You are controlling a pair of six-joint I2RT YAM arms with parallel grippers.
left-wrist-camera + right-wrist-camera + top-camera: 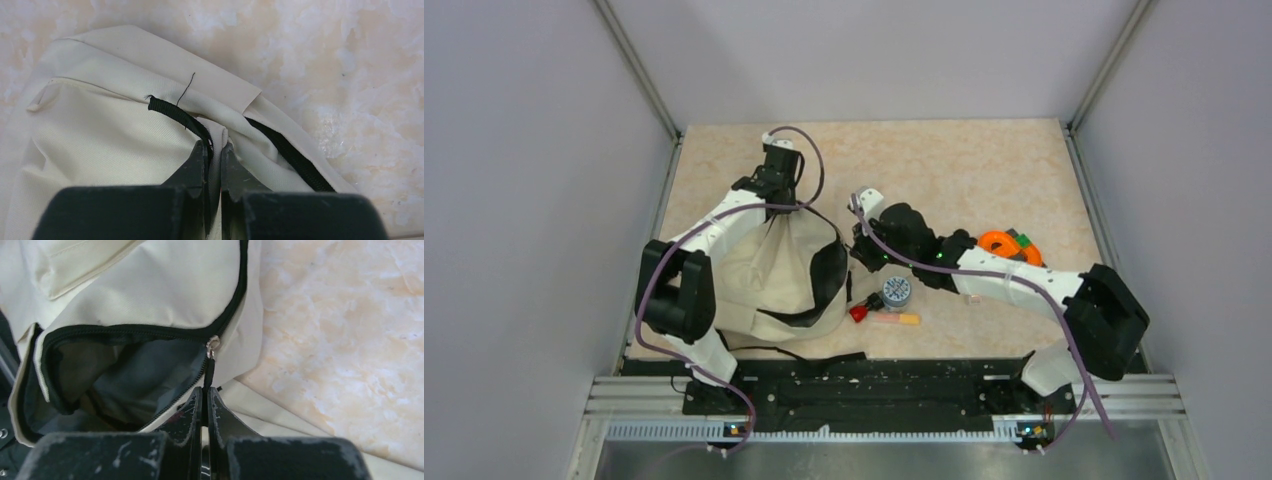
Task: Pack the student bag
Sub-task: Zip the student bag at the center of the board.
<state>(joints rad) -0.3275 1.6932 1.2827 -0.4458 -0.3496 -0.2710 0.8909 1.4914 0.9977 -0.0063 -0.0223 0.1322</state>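
- Marbled peach-and-cream tabletop (984, 170): smooth, flat, mottled like polished stone; fenced by plain grey panels.
- Large soft cream canvas student bag (769, 270): slumped on the left half of the tabletop, close to the left arm; fine twill weave, black zipper lines, gaping on its right side onto a dark grey lining.
- Left gripper (214, 146): black, wedge-shaped fingers, pinched shut at the bag's far end on a fold of cream canvas together with a ribbed black webbing strap (175, 112), frayed at its free end.
- Right gripper (204, 392): scuffed black fingers, clamped tight on the thin black zipper pull tab (209, 372) that hangs from a small silver slider (213, 344) at the edge of the open mouth.
- Orange coiled object (1007, 243) with a green part: on the tabletop well right of the bag, partly hidden behind the right arm.
- Grey round tin (896, 291): squat, lidded, just right of the bag.
- Slim stick (886, 317), pink at one end and yellow at the other: flat on the tabletop, just in front of the tin.
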